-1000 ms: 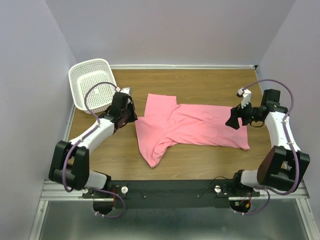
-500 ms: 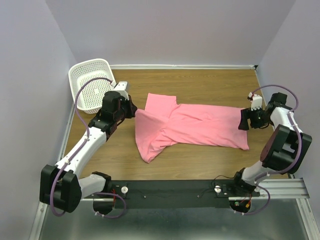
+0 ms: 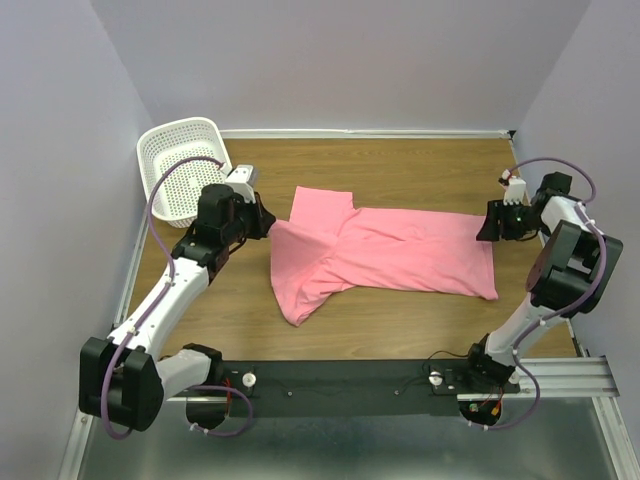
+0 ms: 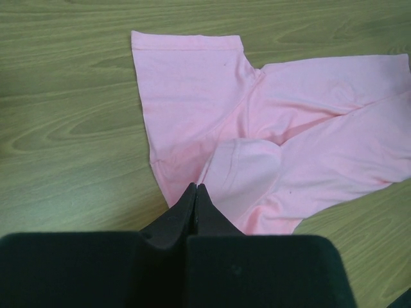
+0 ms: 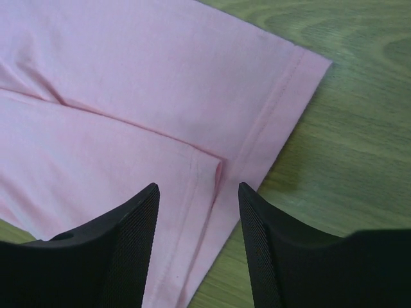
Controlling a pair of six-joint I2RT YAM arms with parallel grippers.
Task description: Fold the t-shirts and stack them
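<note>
The pink t-shirt [image 3: 400, 255] lies spread sideways on the wooden table, with its left part bunched into folds. My left gripper [image 3: 264, 222] hangs at the shirt's left edge. In the left wrist view the gripper [image 4: 195, 187] is shut, its tips pinching the edge of the cloth [image 4: 192, 109] and holding it up off the table. My right gripper [image 3: 491, 226] is at the shirt's far right corner. In the right wrist view it [image 5: 198, 187] is open, its fingers either side of the folded hem [image 5: 212, 173], just above it.
A white perforated basket [image 3: 160, 150] stands tilted at the back left corner, just behind my left arm. Walls close in on the left, back and right. Bare wood shows in front of the shirt.
My right gripper has pulled back from over the shirt to its far right corner. My left arm has raised its gripper, and the shirt's left edge is more bunched.
</note>
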